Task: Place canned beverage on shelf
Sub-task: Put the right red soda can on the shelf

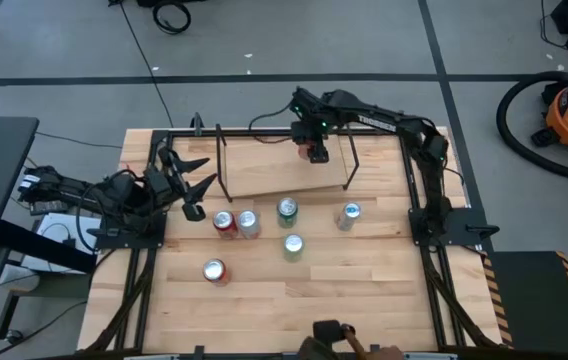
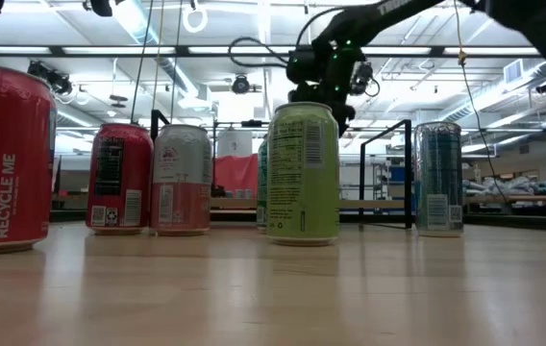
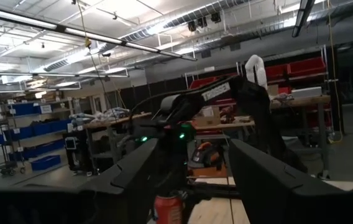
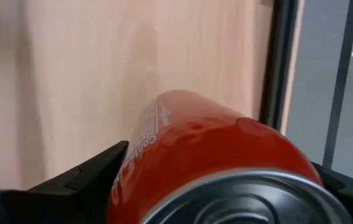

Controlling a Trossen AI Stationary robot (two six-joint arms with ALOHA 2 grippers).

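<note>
My right gripper is over the far right part of the light wood shelf and is shut on a red can. The can also shows in the left wrist view. In the low view the gripper stands high behind a green can, which hides the red can. My left gripper waits open and empty at the table's left side, left of the shelf. Several other cans stand upright on the tabletop in front of the shelf. My right gripper pinches the red can's side wall near its top, one finger on each side. The fingers come from above and point down. The can stands upright over the shelf plank; I cannot tell whether its bottom touches the plank.
On the tabletop stand a red can, a pale can, two green cans, a blue-grey can and a red can. The shelf's black rod uprights stand beside the held can. A hand shows at the near edge.
</note>
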